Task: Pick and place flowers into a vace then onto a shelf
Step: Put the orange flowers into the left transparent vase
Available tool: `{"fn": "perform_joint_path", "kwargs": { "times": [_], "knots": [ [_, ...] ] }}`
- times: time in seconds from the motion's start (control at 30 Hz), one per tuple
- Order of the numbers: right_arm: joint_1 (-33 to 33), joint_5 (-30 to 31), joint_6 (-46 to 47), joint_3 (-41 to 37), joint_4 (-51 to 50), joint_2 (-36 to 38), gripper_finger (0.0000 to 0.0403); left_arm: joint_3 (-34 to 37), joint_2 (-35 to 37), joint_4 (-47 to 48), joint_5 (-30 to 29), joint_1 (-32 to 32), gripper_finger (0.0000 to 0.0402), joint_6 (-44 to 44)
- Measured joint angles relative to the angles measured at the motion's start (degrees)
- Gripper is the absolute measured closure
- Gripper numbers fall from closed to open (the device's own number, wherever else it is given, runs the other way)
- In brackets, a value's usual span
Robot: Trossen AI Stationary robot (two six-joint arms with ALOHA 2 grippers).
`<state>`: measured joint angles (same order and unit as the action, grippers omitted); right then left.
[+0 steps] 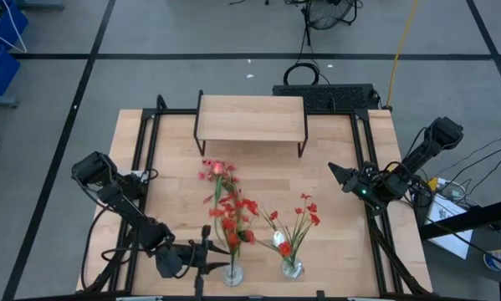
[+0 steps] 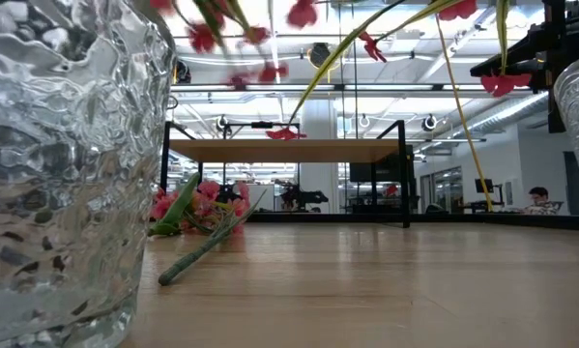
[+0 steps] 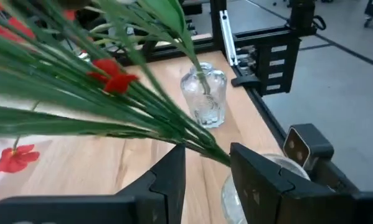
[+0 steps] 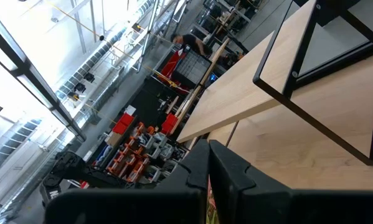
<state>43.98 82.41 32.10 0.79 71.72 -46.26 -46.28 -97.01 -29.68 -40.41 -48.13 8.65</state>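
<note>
A bunch of red flowers (image 1: pixel 233 219) stands in a clear glass vase (image 1: pixel 232 272) near the table's near edge. Its green stalks (image 3: pixel 142 118) lean away from the vase. My left gripper (image 1: pixel 208 252) is open beside that vase, and the stalks pass between its fingertips (image 3: pixel 208 155). A second glass vase (image 1: pixel 293 268) (image 3: pixel 204 93) to the right holds more red flowers (image 1: pixel 302 214). Pink and red flowers (image 1: pixel 217 172) (image 2: pixel 194 207) lie flat on the table in front of the shelf (image 1: pixel 250 118) (image 2: pixel 289 150). My right gripper (image 1: pixel 339 174) (image 4: pixel 209 155) is shut, raised by the table's right edge. My left gripper has a finger on each side of the red flowers' stalks (image 3: pixel 202 144), just above the vase's rim (image 3: pixel 279 165). It comes in level from the table's left. I cannot tell whether either finger touches the stalks.
The shelf stands at the table's far edge on thin black legs (image 4: pixel 311 118). A black metal frame (image 1: pixel 363 159) runs along both table sides. Pink and red flowers lie between the shelf and the vases. Both vases stand close to the low camera (image 2: pixel 57 164).
</note>
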Motion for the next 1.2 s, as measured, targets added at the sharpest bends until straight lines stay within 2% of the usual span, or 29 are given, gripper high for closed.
{"fn": "perform_joint_path", "kwargs": {
  "times": [0.2, 0.27, 0.5, 0.67, 0.83, 1.2],
  "knots": [
    [-0.01, 0.0, 0.01, -0.01, 0.0, 0.02, 0.0398, -0.02, 0.0, 3.57, 2.81, 0.1, 0.027, -0.61],
    [0.01, 0.0, 0.0, -0.01, 0.0, 0.0, 0.0399, -0.02, 0.0, 2.13, 2.86, 0.04, 0.027, 0.16],
    [-0.01, 0.0, 0.0, -0.01, 0.0, 0.0, 0.0399, -0.02, 0.0, 1.53, 1.6, -0.38, 0.027, 12.71],
    [0.0, 0.0, 0.0, 0.0, 0.0, 0.0, 0.0399, -0.02, 0.0, -0.12, -1.83, -0.77, 0.027, 13.06],
    [0.0, 0.0, 0.02, -0.02, 0.0, 0.0, 0.0399, -0.02, 0.0, -0.94, -1.6, 0.21, 0.027, 18.4],
    [-0.01, 0.0, 0.01, 0.01, 0.0, 0.02, 0.0399, -0.02, 0.0, -1.98, 5.43, 4.43, 0.027, 24.26]
  ]
}}
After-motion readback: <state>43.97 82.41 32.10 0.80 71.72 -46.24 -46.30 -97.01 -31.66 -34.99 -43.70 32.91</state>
